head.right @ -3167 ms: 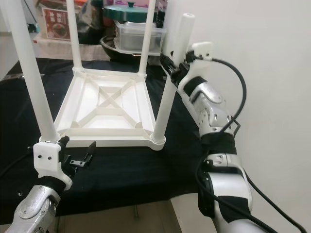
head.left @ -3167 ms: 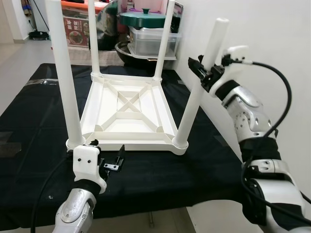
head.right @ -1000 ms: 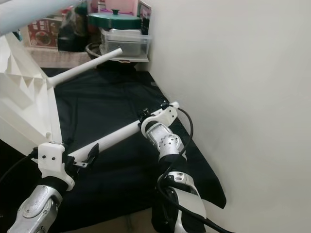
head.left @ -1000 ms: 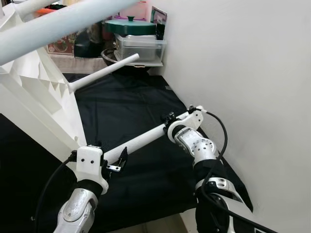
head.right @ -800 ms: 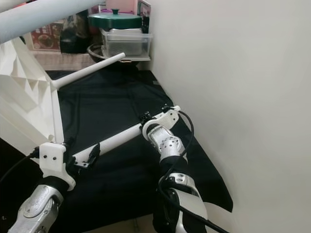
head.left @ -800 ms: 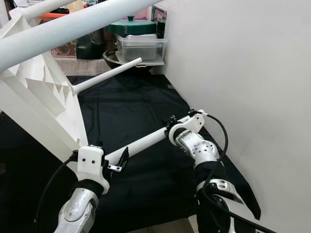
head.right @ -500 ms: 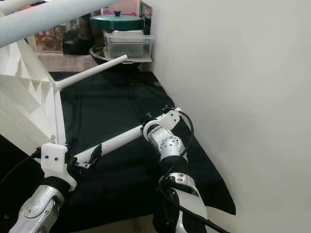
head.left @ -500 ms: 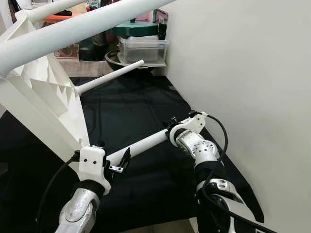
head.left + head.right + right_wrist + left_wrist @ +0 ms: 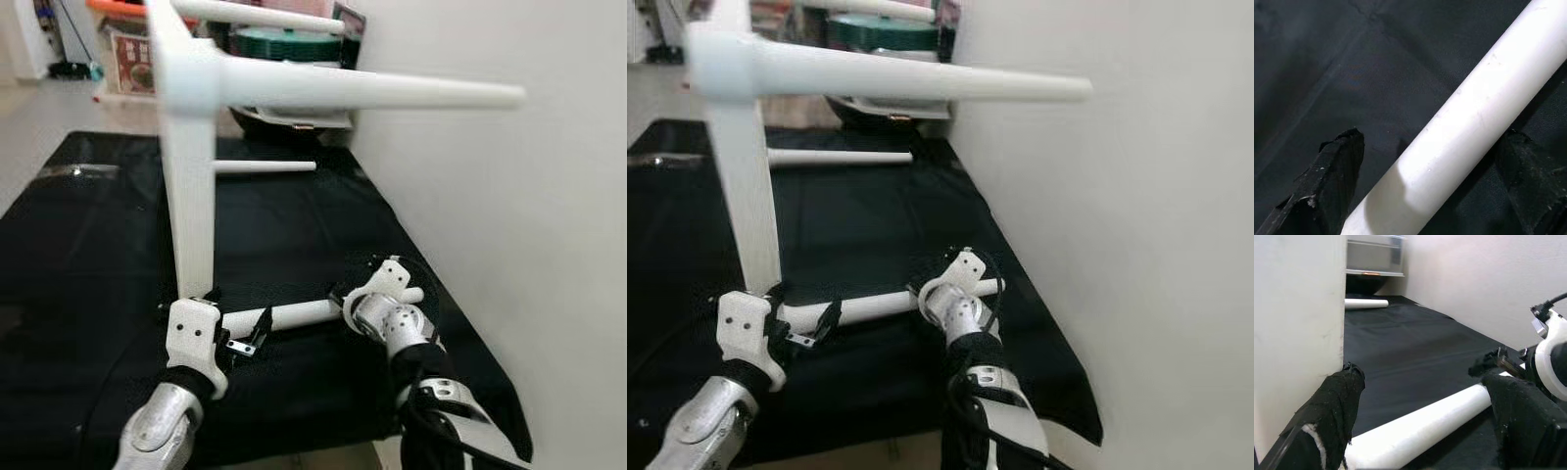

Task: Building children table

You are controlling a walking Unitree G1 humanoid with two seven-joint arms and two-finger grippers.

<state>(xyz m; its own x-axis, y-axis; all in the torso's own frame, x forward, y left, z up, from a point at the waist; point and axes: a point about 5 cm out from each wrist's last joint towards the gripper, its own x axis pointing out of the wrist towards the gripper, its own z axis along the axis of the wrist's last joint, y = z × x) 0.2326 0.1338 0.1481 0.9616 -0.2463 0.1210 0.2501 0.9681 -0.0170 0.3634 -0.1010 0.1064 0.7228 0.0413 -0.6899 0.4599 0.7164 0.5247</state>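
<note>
Right claw point(image 9: 345, 300) straddles table leg, left claw point(image 9: 238, 338) open short of it — no legible writing.

A black-clothed bench point(image 9: 88, 235) carries the white children's table point(image 9: 191, 211), tipped on its side, legs horizontal.

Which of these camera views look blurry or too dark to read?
Left and right eye views: soft motion blur on the white table and its legs. Left wrist view: sharp, evenly lit, near finger out of focus. Right wrist view: dim, but the white leg reads clearly on the black cloth.

White table leg point(image 9: 1464, 117) between spread jaws
</note>
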